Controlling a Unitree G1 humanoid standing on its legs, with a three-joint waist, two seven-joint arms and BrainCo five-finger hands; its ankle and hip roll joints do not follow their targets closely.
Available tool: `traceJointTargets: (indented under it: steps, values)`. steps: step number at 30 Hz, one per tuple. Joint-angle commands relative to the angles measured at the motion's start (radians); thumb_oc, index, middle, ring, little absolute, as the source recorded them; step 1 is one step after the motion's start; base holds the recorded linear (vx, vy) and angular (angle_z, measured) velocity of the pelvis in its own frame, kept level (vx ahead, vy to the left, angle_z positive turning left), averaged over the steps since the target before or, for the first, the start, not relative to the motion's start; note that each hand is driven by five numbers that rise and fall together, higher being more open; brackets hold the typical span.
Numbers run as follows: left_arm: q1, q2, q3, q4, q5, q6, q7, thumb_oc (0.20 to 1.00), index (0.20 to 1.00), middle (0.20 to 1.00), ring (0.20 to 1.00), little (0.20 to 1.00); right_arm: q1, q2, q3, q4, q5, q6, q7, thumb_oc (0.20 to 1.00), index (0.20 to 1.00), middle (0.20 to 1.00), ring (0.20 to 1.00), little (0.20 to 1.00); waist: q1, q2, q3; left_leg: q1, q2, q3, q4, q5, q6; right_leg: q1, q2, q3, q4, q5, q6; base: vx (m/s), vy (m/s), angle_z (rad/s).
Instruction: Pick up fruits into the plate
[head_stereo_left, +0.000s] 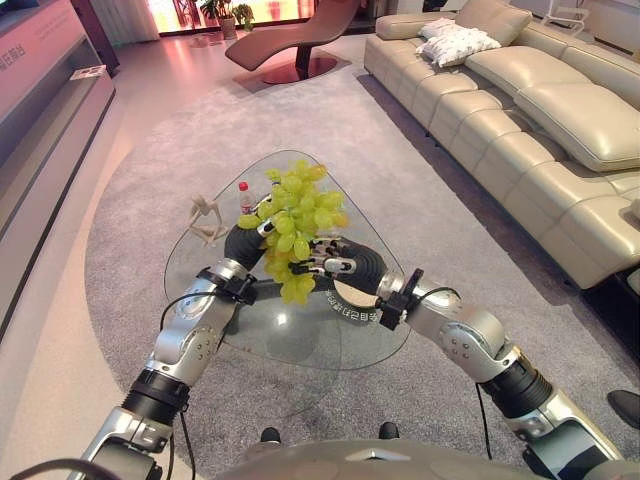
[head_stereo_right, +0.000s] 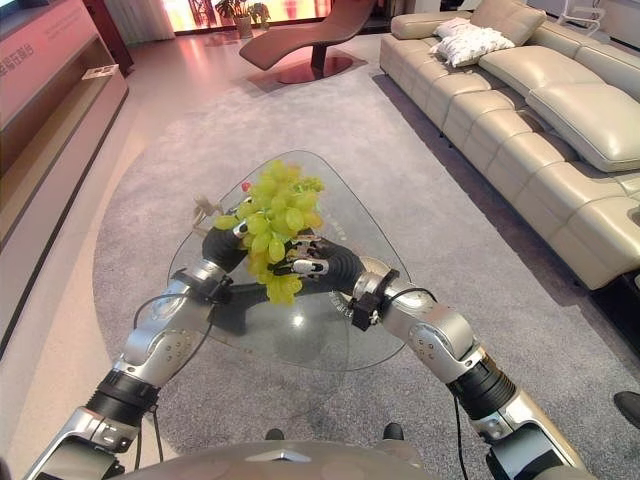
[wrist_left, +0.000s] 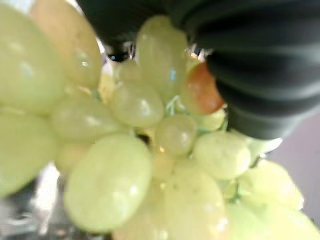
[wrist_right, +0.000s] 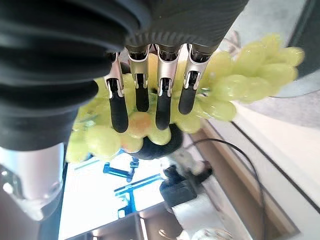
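Note:
A big bunch of green grapes (head_stereo_left: 295, 225) is held up above the glass table (head_stereo_left: 300, 345), between my two hands. My left hand (head_stereo_left: 243, 245) is at the bunch's left side with a finger curled on it; the grapes (wrist_left: 130, 165) sit right against it in the left wrist view. From the right, my right hand (head_stereo_left: 350, 262) has its fingers (wrist_right: 162, 107) open against the grapes (wrist_right: 225, 85). Part of a pale plate (head_stereo_left: 352, 303) lies on the table under the right wrist.
A small red-capped bottle (head_stereo_left: 243, 195) and a pale wooden ornament (head_stereo_left: 207, 220) stand on the table's far left. The table sits on a grey rug. A beige sofa (head_stereo_left: 520, 110) runs along the right, a lounge chair (head_stereo_left: 300, 40) stands far back, and a low cabinet (head_stereo_left: 40, 110) is at left.

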Motion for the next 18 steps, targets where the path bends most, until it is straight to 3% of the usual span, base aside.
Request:
traceJointTargets:
  steps: [1, 3, 8, 13, 18]
  values:
    - [-0.042, 0.007, 0.045, -0.071, -0.021, -0.056, 0.007, 0.2, 0.2, 0.2, 0.2, 0.2, -0.051, 0.052, -0.136, -0.102, 0.067, -0.226, -0.004, 1.0, 1.0, 1.0, 1.0, 1.0, 0.009, -0.017, -0.019, 0.027, -0.012, 0.001, 0.024, -0.156, 0.011, 0.072, -0.033, -0.075, 0.037, -0.119, 0.021, 0.0, 0.0, 0.0]
    - [-0.038, -0.004, 0.076, -0.079, -0.026, -0.065, 0.017, 0.2, 0.2, 0.2, 0.2, 0.2, -0.033, 0.079, -0.188, -0.1, 0.076, -0.297, -0.021, 1.0, 1.0, 1.0, 1.0, 1.0, 0.01, -0.015, -0.018, 0.024, -0.013, -0.004, 0.025, -0.157, 0.012, 0.072, -0.033, -0.077, 0.038, -0.121, 0.019, 0.0, 0.0, 0.0]
    - [-0.032, -0.026, 0.114, -0.115, -0.029, -0.074, 0.03, 0.2, 0.2, 0.2, 0.2, 0.2, 0.012, 0.148, -0.233, -0.103, 0.069, -0.381, -0.054, 1.0, 1.0, 1.0, 1.0, 1.0, 0.01, -0.009, -0.019, 0.021, -0.015, -0.009, 0.026, -0.159, 0.015, 0.072, -0.034, -0.078, 0.04, -0.126, 0.017, 0.0, 0.0, 0.0]
    - [-0.039, -0.038, 0.117, -0.142, -0.028, -0.083, 0.045, 0.2, 0.2, 0.2, 0.2, 0.2, 0.037, 0.18, -0.238, -0.077, 0.062, -0.418, -0.092, 1.0, 1.0, 1.0, 1.0, 1.0, 0.008, -0.003, -0.018, 0.019, -0.016, -0.014, 0.024, -0.158, 0.016, 0.072, -0.032, -0.078, 0.04, -0.129, 0.015, 0.0, 0.0, 0.0]
    - [-0.047, -0.04, 0.106, -0.166, -0.048, -0.077, 0.041, 0.2, 0.2, 0.2, 0.2, 0.2, 0.058, 0.181, -0.227, -0.025, 0.043, -0.402, -0.145, 1.0, 1.0, 1.0, 1.0, 1.0, 0.006, -0.002, -0.017, 0.018, -0.015, -0.017, 0.024, -0.156, 0.016, 0.07, -0.031, -0.077, 0.045, -0.132, 0.013, 0.0, 0.0, 0.0]
